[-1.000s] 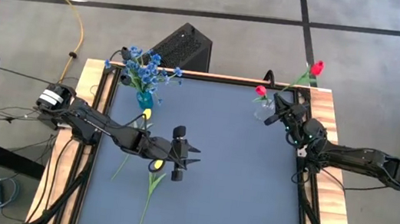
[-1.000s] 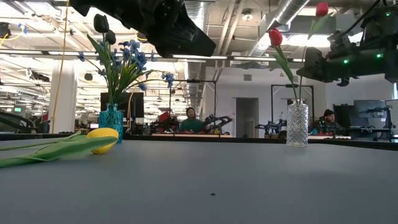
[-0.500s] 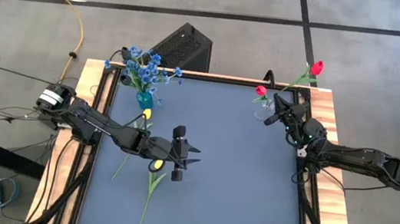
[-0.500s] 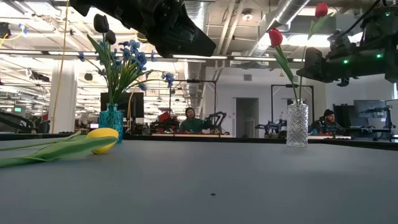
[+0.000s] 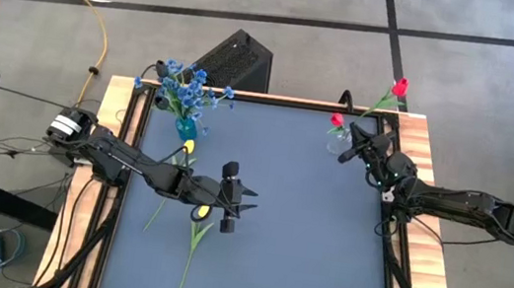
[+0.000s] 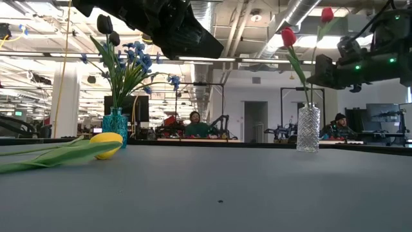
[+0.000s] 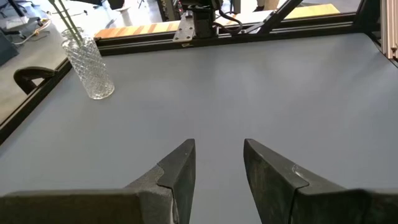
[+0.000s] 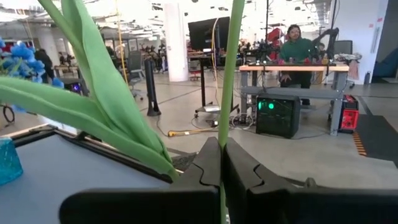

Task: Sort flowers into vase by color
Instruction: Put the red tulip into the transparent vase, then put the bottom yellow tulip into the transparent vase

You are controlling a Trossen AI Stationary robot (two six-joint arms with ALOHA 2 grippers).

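1. At the far left corner of the worktop [image 5: 305, 230] stands a teal glass vase [image 5: 186, 127] holding the bunch of blue flowers [image 5: 188, 85]; the low view shows the stems upright in it, blossoms fanned out above.
2. Just in front of that vase lies a yellow tulip [image 5: 188, 145] flat on the worktop, its green stem running back toward the near left edge.
3. A second yellow tulip [image 5: 200, 213] lies nearer the middle of the worktop, its leafy stem trailing toward the near edge.
4. The left pincer [image 5: 251, 203] hangs above the worktop just right of that second tulip. Its wrist view shows the two dark fingers [image 7: 177, 171] parted with a clear gap between them and nothing in it, only bare worktop beyond.
5. At the far right corner stands a clear cut-glass vase [image 5: 340, 144] with one red tulip [image 5: 337, 120] upright in it.
6. The right pincer [image 5: 361, 144] is raised just beside the clear vase. Its fingers are closed tight on the thin green stem of a second red tulip [image 5: 400, 86], whose bloom leans out past the far right edge of the worktop.
7. In the room beyond, a person [image 6: 195, 124] sits at a desk.
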